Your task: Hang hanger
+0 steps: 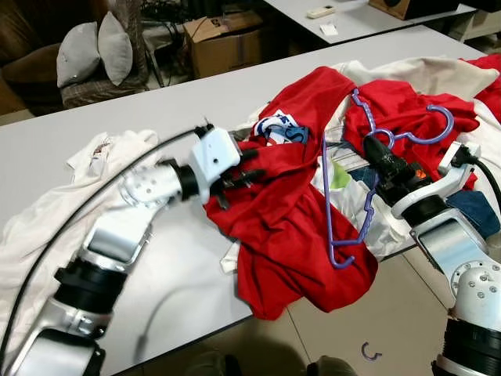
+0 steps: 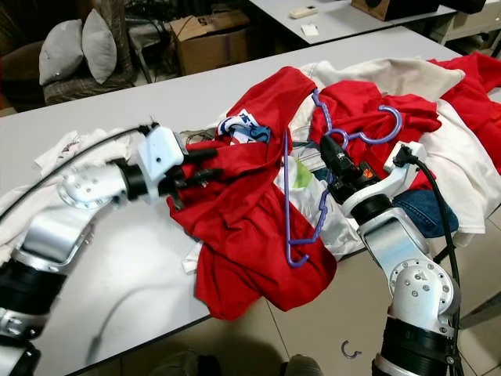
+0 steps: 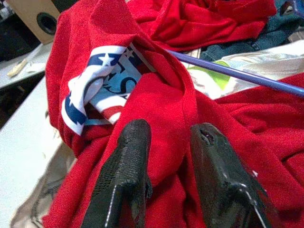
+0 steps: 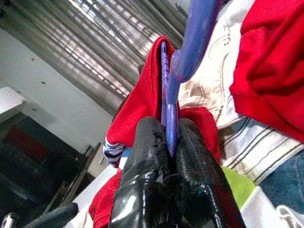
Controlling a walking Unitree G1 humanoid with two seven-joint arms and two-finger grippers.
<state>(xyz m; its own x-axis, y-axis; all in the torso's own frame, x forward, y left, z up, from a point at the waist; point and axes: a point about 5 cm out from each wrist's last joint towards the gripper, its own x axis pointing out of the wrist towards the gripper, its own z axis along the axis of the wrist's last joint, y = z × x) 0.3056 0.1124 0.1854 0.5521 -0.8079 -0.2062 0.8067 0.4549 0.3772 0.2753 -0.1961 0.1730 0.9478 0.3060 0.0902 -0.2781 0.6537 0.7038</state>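
Right tool [image 4: 168,142]: fingers clamped together on the shaft of the purple hanger [image 1: 364,205], as seen in the right wrist view. The hanger is held above the clothes heap at the right end of the worktop [image 1: 196,102]; its hook [image 1: 438,129] is turned toward the far side, over red cloth, and its lower bar reaches toward the near worktop edge.

Left tool [image 3: 166,156]: fingers apart, with a fold of the red shirt [image 1: 290,227] gathered between them. A red, white and blue printed patch [image 3: 97,97] is exposed just beyond the fingertips. The red shirt is draped over the near edge and lies across the hanger's left side.

Around the hanger: more red cloth, a cream garment [image 1: 415,74] at the far side, a blue denim piece [image 1: 473,210] beside the right arm. A white garment [image 1: 47,211] is spread under the left arm.

On the floor below, a small purple hook [image 1: 370,352] is noted. Behind the worktop: a cardboard box [image 1: 223,39] and grey cushions [image 1: 94,51].
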